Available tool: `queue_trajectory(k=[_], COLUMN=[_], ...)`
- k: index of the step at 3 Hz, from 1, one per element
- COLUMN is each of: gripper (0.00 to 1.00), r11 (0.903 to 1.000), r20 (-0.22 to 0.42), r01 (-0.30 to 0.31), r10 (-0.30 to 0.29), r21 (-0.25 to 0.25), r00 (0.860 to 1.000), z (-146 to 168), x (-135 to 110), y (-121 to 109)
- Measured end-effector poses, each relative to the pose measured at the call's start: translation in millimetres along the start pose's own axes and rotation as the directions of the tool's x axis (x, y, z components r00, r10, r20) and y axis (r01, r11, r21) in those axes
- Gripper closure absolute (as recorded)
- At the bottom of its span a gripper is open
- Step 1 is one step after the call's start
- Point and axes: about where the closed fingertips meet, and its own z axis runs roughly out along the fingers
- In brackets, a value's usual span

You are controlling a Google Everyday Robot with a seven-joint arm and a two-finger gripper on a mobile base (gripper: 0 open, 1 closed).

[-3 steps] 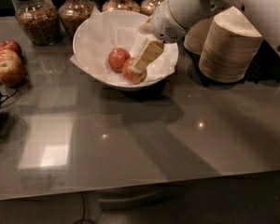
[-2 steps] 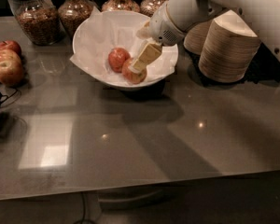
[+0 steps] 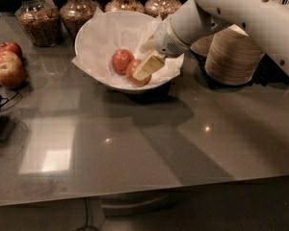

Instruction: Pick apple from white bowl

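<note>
Apple (image 3: pixel 143 81) lies directly under our gripper (image 3: pixel 145 70) in the white bowl (image 3: pixel 116 85); whether it grips, we cannot tell.

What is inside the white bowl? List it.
The white bowl holds crumpled white paper, a darker red apple and the apple, which the gripper partly covers. The bowl's floor under the paper is hidden.
</note>
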Motion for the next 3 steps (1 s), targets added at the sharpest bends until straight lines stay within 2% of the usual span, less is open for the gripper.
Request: queue_trajectory(k=[3], gripper=[0.38], r11=[0.9987], r20=[-0.005], r01=[-0.046], r10=[0.046], r21=[-0.020], r00=[0.999], z=[17.8], x=[18.6], y=[3.2])
